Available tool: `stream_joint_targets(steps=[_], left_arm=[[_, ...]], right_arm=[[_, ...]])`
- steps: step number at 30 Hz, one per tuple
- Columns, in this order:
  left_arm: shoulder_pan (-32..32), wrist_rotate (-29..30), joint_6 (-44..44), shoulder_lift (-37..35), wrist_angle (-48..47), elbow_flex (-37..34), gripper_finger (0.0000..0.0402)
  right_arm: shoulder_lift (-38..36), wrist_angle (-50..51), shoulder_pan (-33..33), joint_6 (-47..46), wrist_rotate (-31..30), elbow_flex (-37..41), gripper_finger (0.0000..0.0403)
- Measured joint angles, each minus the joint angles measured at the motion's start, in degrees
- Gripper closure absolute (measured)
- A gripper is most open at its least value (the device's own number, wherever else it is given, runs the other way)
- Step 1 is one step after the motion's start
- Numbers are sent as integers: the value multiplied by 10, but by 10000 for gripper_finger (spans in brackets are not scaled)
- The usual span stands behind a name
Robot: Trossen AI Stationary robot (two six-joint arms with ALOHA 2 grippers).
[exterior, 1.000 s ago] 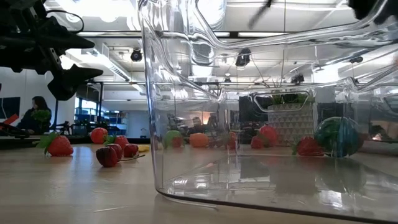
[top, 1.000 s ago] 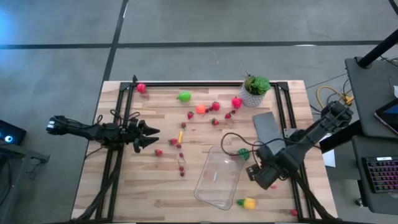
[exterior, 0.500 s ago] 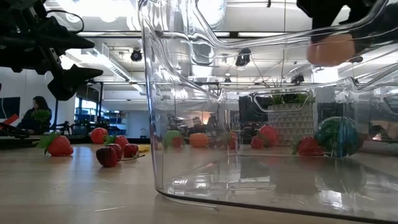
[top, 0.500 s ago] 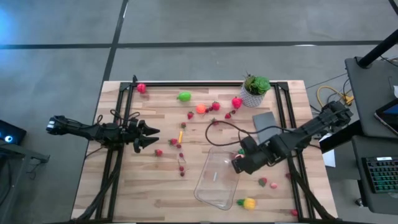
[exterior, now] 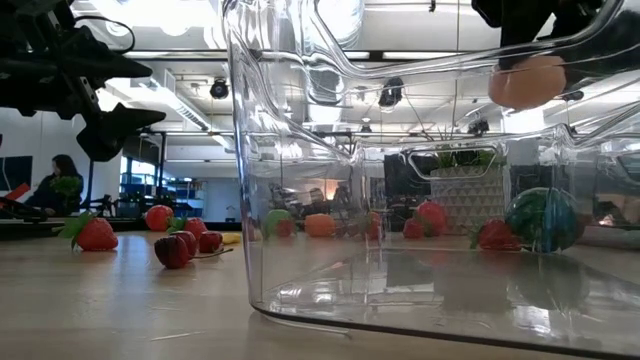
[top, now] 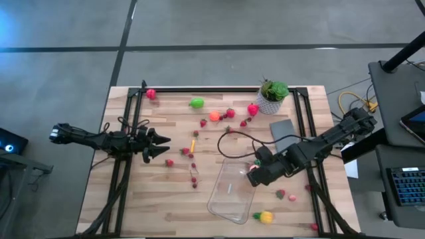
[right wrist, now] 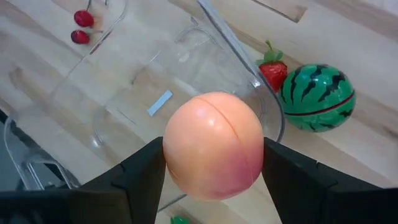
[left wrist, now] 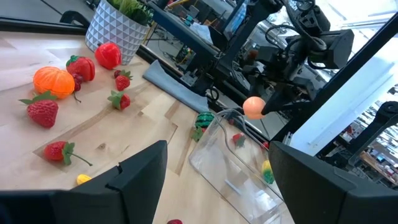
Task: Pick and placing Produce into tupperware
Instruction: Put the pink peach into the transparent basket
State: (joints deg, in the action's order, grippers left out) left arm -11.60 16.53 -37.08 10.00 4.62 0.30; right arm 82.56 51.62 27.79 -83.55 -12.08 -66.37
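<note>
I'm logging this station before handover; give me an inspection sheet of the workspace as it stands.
Surface: light wooden slatted table, black frame rails at both sides.
Job's things: clear rectangular plastic container, nothing inside; round peach-coloured toy fruit held above it; red toy strawberries, orange piece, light green piece, striped green watermelon ball and yellow piece scattered on the table.
Clutter: green plant in white pot; flat grey slab.
Grippers: right end effector shut on the peach over the container's edge; left end effector open, holding nothing, at the table's left.
Cables: black cable looping from the right arm.
Surroundings: grey floor; keyboard to the right.
</note>
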Motion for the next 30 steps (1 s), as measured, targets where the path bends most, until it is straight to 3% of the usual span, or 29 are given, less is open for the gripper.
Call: stream_joint_targets(steps=[7,13,30], left_arm=[[0,0,0,0,0,0,134],[0,0,0,0,0,0,134],[0,0,0,0,0,0,134]], right_arm=[[0,-4,-17,55,13,34,165],[-4,-94,-34,75,54,81,165],[2,-78,-32,183,64,6,165]])
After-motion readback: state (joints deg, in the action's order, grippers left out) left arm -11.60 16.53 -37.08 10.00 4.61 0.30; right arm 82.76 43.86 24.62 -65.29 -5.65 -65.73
